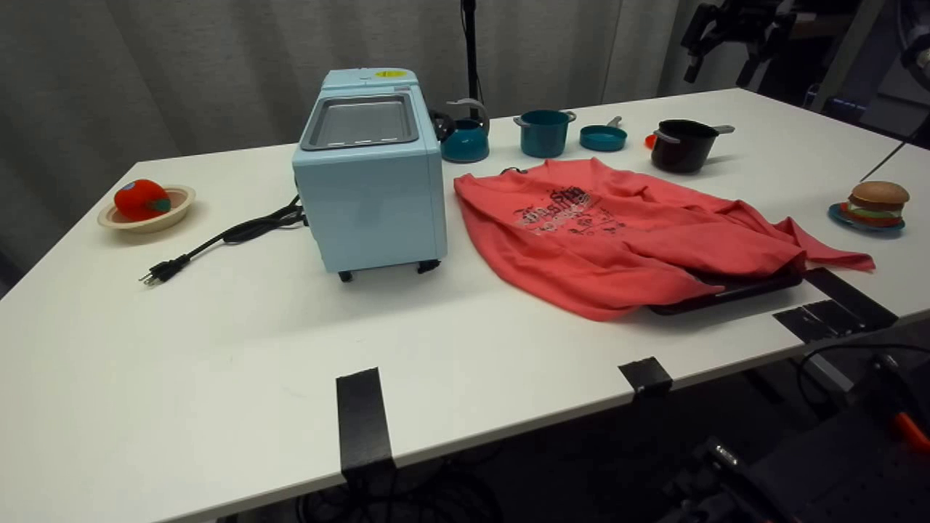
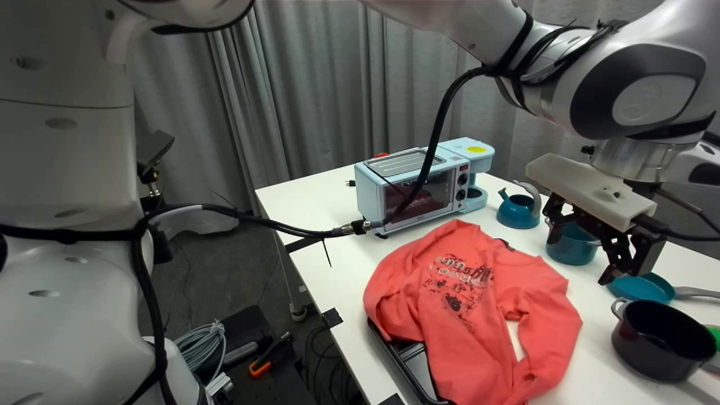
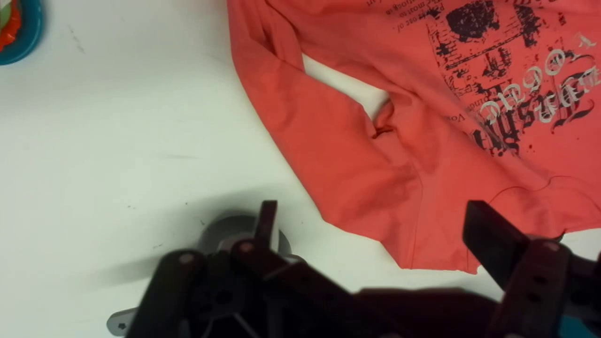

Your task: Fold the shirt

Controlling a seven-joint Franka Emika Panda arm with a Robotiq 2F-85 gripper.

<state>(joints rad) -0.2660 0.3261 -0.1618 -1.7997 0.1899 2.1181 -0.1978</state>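
Shirt [image 2: 472,320] | print [image 2: 462,269]: "Fash…" (rest unclear) | gripper [image 1: 719,74] aloft, jaws apart

White table [image 1: 218,349]: rumpled shirt [image 1: 632,236], blue appliance [image 1: 374,207], kettle [image 1: 465,145].

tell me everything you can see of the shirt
The coral-red shirt looks like soft cloth, long-sleeved, with a print of dark and pale lettering on its front. It lies print side up, wrinkled and unfolded, on the white table, part of it draped over a black tray. The open gripper hangs apart from it.
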